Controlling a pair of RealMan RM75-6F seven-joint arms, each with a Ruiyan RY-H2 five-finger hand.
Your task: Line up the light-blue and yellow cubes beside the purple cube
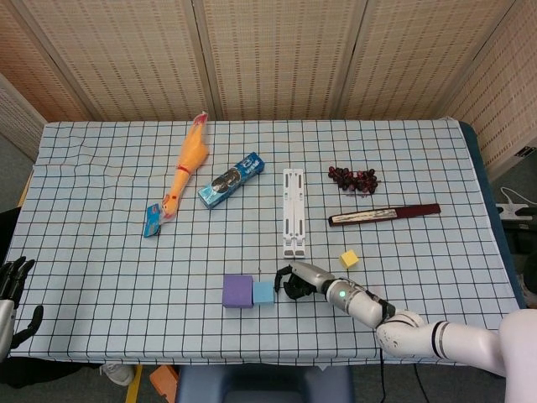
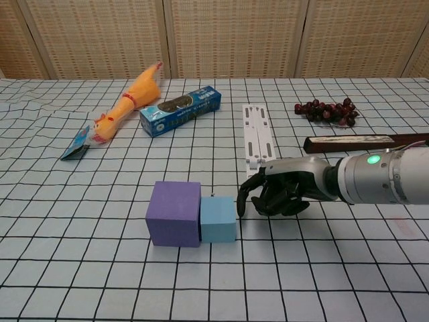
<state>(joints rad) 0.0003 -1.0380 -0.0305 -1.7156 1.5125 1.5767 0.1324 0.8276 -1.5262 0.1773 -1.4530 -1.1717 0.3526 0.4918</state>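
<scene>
The purple cube [image 1: 238, 290] [image 2: 174, 213] stands near the table's front edge, with the light-blue cube [image 1: 263, 292] [image 2: 218, 219] touching its right side. The small yellow cube [image 1: 349, 259] lies apart, further right and back; in the chest view my right forearm hides it. My right hand [image 1: 295, 281] [image 2: 275, 193] is low over the cloth just right of the light-blue cube, fingers curled in with nothing in them. One fingertip [image 2: 240, 203] sits at or very near that cube's right face. My left hand [image 1: 13, 290] hangs off the table's left edge, fingers apart and empty.
A rubber chicken [image 1: 186, 164], a small blue packet [image 1: 152, 220] and a blue toothpaste box [image 1: 232, 179] lie at the back left. A white folding stand [image 1: 292, 211] lies mid-table. Dark grapes [image 1: 353, 177] and a long dark bar [image 1: 383, 215] lie at the right.
</scene>
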